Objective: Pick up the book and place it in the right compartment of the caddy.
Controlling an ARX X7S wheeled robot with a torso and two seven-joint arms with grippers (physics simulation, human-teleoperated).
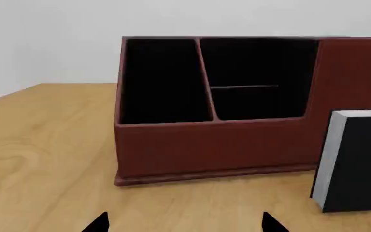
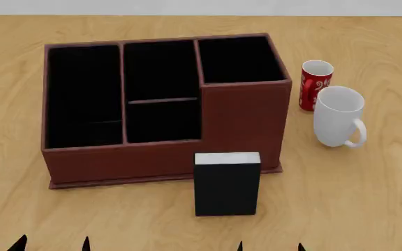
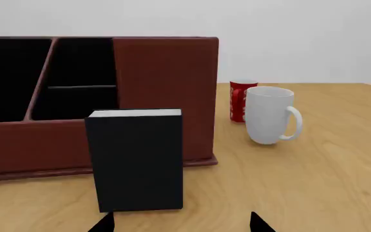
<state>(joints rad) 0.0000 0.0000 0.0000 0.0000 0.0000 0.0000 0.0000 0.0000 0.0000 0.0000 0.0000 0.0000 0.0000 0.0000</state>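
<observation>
The black book [image 2: 227, 183] stands upright on the table just in front of the caddy [image 2: 152, 162], with its white-grey page edge up. It also shows in the right wrist view [image 3: 137, 159] and at the edge of the left wrist view [image 1: 359, 162]. The caddy's right compartment [image 2: 239, 60] has the tallest walls and is empty. My right gripper [image 2: 269, 247] is open and empty, just short of the book; its tips also show in the right wrist view [image 3: 182, 223]. My left gripper [image 2: 53, 244] is open and empty, facing the caddy's left part [image 1: 185, 223].
A white mug [image 2: 337, 116] and a red mug [image 2: 315, 83] stand to the right of the caddy, close together. The caddy's long left section [image 2: 82, 94] and split middle section [image 2: 160, 89] are empty. Bare wooden table [image 2: 368, 209] lies around.
</observation>
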